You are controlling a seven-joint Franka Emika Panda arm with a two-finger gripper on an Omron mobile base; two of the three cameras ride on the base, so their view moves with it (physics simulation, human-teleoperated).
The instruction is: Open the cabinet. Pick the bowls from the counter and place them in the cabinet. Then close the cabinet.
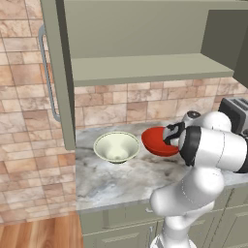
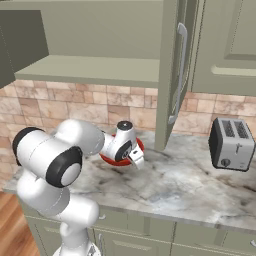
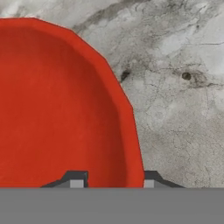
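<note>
Red bowl (image 3: 61, 105) — glossy, hard-looking, thin flaring wall. Judged stiff and light, probably slick on the glaze; ceramic-like, so a drop onto stone would likely chip it. Best hold: pinch across the rim wall, one finger inside, one outside.

That is how the tool (image 3: 110, 179) stands in the hand view: one fingertip (image 3: 76, 180) over the red inside, the other just outside the rim edge, wall between them. Jaws part-way in; whether the pads already bite the wall I cannot tell. In the left base view the bowl looks tipped or slightly raised on the tool side — uncertain.

Location: on the worktop (image 1: 116, 181), under the open cabinet (image 1: 145, 68), right of the cream-white bowl (image 1: 116, 147); the two sit near each other, not touching.

Cabinet door (image 2: 172, 75) swung out, bare shelf above. Toaster (image 2: 231, 144) well apart to the right.

Risk, as judged: a rim pinch on a glazed wall may let the bowl swing or slip during the lift to the shelf.
</note>
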